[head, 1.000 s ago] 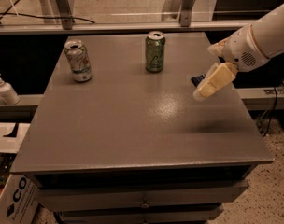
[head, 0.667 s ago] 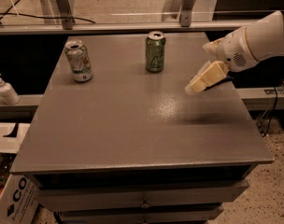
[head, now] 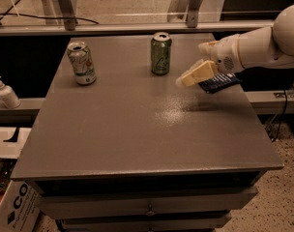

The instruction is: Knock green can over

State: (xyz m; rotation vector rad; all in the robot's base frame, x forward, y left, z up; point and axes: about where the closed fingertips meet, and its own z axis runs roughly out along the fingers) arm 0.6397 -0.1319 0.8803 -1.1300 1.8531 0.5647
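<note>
The green can stands upright near the back middle of the grey table. It has a dark green body, pale swirls and a silver top. My gripper hangs just above the table to the right of the can, its pale fingers pointing left toward it. A short gap separates the fingertips from the can. The white arm comes in from the right edge.
A mostly white can with green and red markings stands at the back left of the table. A dark blue packet lies under the gripper's wrist at the right. A pump bottle stands on a ledge at the left. Drawers are below the tabletop.
The gripper has moved left toward the green can. Both cans stand as before.
</note>
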